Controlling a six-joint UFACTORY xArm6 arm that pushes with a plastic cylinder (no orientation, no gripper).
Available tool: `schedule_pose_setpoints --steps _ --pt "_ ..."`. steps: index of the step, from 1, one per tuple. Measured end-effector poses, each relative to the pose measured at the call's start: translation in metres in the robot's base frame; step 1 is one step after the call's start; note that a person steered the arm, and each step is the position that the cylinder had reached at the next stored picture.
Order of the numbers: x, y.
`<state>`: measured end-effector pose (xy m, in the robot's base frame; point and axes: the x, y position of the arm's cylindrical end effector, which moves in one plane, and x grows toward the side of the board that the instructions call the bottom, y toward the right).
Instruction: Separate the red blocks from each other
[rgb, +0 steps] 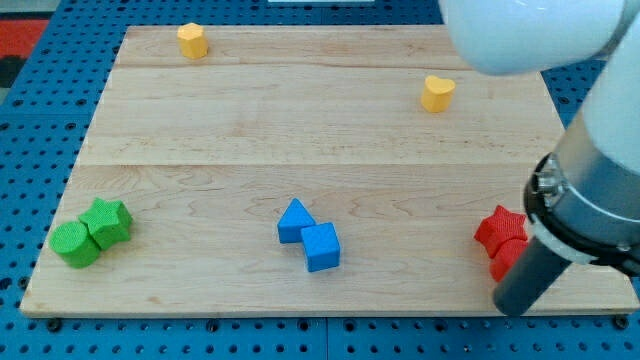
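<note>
Two red blocks lie touching near the board's right edge, toward the view's bottom. The red star (499, 227) is the upper one. The second red block (504, 258) sits just below it, and my dark rod hides its right part, so its shape is unclear. My tip (516, 304) rests on the board just below and slightly right of this lower red block, close to or touching it. The rod slants up to the right from the tip.
A blue triangle (294, 220) and a blue cube (321, 246) touch at bottom centre. A green star (108, 222) and a green cylinder (74, 244) touch at bottom left. A yellow block (193, 40) lies top left, a yellow heart (436, 93) upper right. The wooden board (300, 130) edge runs just below my tip.
</note>
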<state>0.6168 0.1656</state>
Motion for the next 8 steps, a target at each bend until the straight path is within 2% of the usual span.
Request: schedule_pose_setpoints --steps 1,2,3,4,5,6,8 --pt "0.0 -0.023" --pt "-0.001 0.024" --pt "-0.012 0.099" --pt "-0.028 0.083" --pt "-0.06 0.016" --pt "-0.067 -0.066" --pt "-0.076 -0.087"
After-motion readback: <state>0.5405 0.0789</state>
